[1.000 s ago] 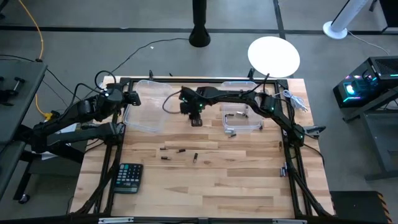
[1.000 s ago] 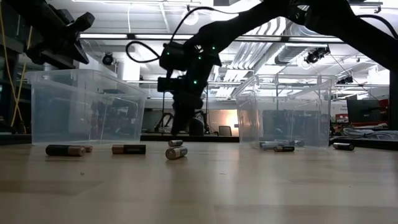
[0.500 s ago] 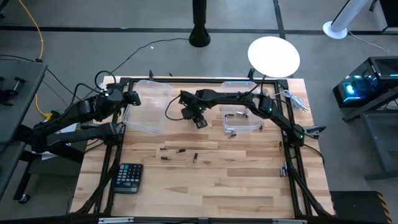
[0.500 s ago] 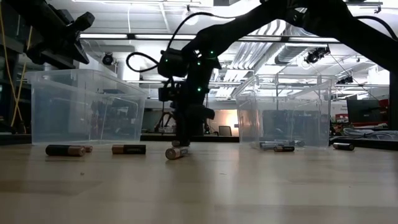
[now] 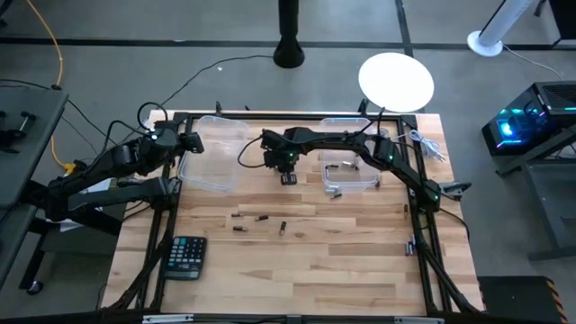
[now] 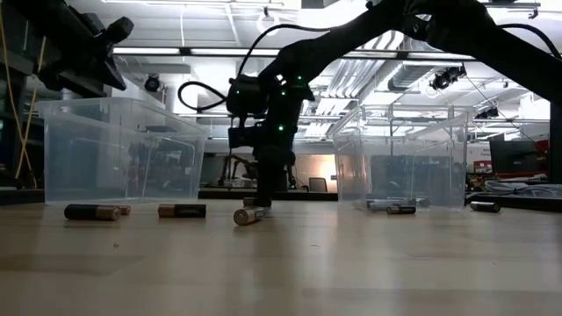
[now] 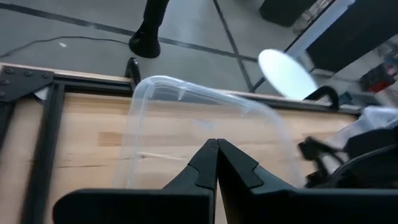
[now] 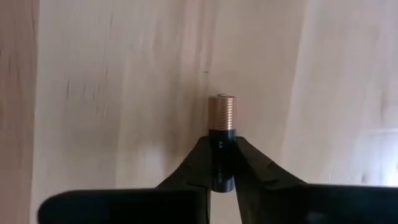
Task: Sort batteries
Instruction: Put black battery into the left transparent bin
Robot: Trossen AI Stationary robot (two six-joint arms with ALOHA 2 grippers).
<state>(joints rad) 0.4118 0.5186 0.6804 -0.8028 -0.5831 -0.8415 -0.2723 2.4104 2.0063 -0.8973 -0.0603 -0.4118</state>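
- High view: the right gripper is over the light wooden table between the two clear plastic bins, left and right. Loose small dark cylindrical batteries lie on the table nearer the front. The left gripper waits by the left bin's edge.
- Low view: the right gripper reaches down to the tabletop; batteries lie on the table in front.
- Left wrist view: left fingers pressed together, holding nothing.
- Right wrist view: right fingers pinch a black-and-copper AA battery.
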